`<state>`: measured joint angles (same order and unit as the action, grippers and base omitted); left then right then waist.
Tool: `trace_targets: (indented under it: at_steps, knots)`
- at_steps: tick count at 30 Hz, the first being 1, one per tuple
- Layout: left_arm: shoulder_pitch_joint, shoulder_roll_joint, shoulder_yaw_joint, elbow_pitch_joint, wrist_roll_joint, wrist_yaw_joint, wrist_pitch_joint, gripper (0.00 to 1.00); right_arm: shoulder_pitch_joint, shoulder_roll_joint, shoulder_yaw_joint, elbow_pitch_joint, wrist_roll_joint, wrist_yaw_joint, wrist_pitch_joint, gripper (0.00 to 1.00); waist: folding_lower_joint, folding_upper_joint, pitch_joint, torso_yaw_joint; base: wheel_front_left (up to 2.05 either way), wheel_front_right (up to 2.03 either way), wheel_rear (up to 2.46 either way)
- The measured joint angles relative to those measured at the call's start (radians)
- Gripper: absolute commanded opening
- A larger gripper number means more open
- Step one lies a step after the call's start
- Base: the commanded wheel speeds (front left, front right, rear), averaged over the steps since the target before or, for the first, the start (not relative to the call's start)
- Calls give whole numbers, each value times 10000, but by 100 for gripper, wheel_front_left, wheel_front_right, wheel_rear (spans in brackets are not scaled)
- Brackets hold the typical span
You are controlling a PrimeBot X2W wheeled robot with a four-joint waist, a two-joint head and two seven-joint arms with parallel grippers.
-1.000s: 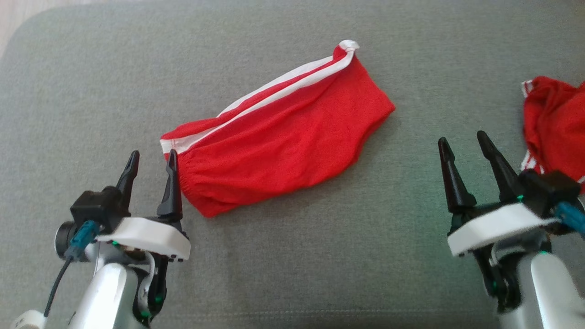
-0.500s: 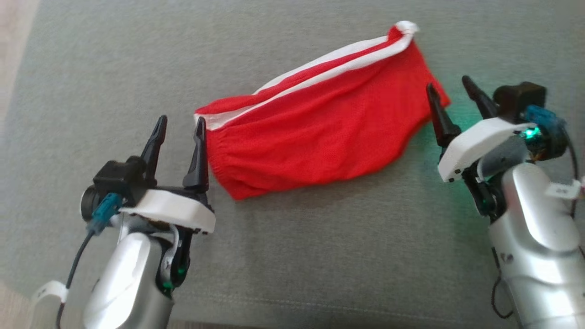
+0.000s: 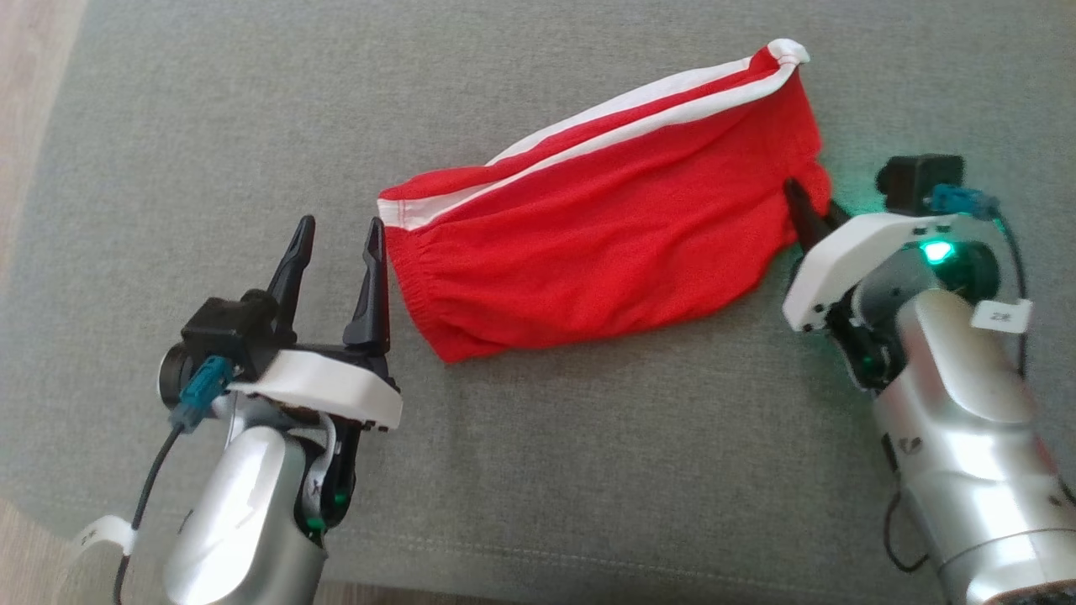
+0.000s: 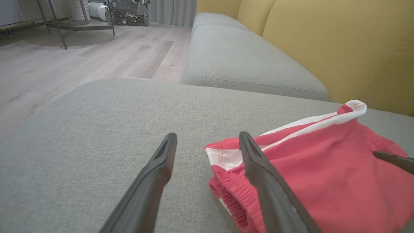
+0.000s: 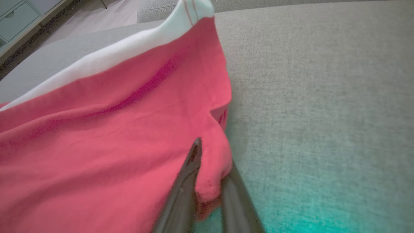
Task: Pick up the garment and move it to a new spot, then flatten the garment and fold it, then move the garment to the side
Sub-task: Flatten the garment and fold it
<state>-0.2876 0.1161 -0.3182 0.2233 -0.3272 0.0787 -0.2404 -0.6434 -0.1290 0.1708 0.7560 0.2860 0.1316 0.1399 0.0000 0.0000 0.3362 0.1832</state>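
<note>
Beneath everything, broad grey fabric sofa cushion [image 3: 588, 470]. Spread across its middle, red fabric shorts [image 3: 605, 244] with 2 white side stripes, gathered waistband at near left, other end toward far right. Right hand [image 3: 809, 206] pinched nearly closed on right edge of shorts, cloth bunched between fingers. Left hand [image 3: 340, 227] spread wide, holding nothing, just beside waistband.

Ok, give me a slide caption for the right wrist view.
Right gripper pinching an edge of the red garment on the grey cushion.
</note>
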Motion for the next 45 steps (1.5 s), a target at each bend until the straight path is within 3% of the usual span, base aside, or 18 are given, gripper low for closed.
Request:
trace_targets:
  at_steps: [6,12,21,32,36,40,45]
  knots:
    - [-2,48,36,-15,0,25,-4,100,167,155,318,-82,629,0,-345,0,0,0,-71,-303,0,0,0]
    - [5,228,96,-98,0,96,-4,100,1374,282,228,-966,1126,0,-989,0,0,0,-182,-691,0,0,0]
    - [209,403,82,-311,-8,105,73,100,3921,614,-984,-3133,1275,0,-1392,0,0,0,-274,-1096,0,0,0]
    - [205,506,38,-500,-10,178,163,100,5480,811,-2111,-4913,1068,0,-583,0,0,0,-408,-1264,0,0,0]
    - [212,523,-2,-497,-10,178,211,100,5499,809,-1850,-5639,825,0,-230,0,0,0,-602,-1252,0,0,0]
    - [337,535,-48,-499,-104,184,272,100,5029,805,-809,-6631,673,0,362,0,0,0,-876,-1160,0,0,0]
    - [478,535,-157,-489,-113,194,274,100,4142,794,516,-6957,848,0,671,0,0,0,-1037,-964,0,0,0]
